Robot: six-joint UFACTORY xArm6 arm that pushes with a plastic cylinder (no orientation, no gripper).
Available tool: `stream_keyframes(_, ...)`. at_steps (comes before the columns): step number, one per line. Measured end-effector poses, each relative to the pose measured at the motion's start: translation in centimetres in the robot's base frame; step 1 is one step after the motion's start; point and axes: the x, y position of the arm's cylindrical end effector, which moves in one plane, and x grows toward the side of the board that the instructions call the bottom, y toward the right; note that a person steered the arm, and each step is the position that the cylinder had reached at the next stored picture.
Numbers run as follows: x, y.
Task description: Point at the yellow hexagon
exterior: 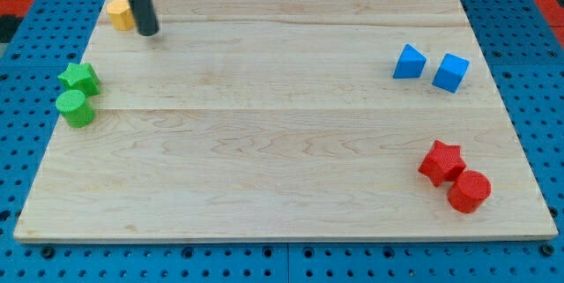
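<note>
The yellow hexagon (118,14) sits at the board's top left corner, partly hidden behind the dark rod. My tip (148,32) rests on the board just right of and slightly below the yellow hexagon, close to it or touching it; I cannot tell which.
A green star (79,78) and a green cylinder (75,108) sit at the left edge. A blue triangular block (408,62) and a blue cube-like block (451,72) sit at the right. A red star (441,161) and a red cylinder (470,190) sit at the bottom right. The wooden board (282,142) lies on a blue pegboard.
</note>
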Motion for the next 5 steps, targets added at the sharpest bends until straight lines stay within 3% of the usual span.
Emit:
stream_keyframes(2, 2.3, -8.1)
stream_keyframes(3, 2.2, -8.3)
stream_keyframes(5, -3.1, -8.3)
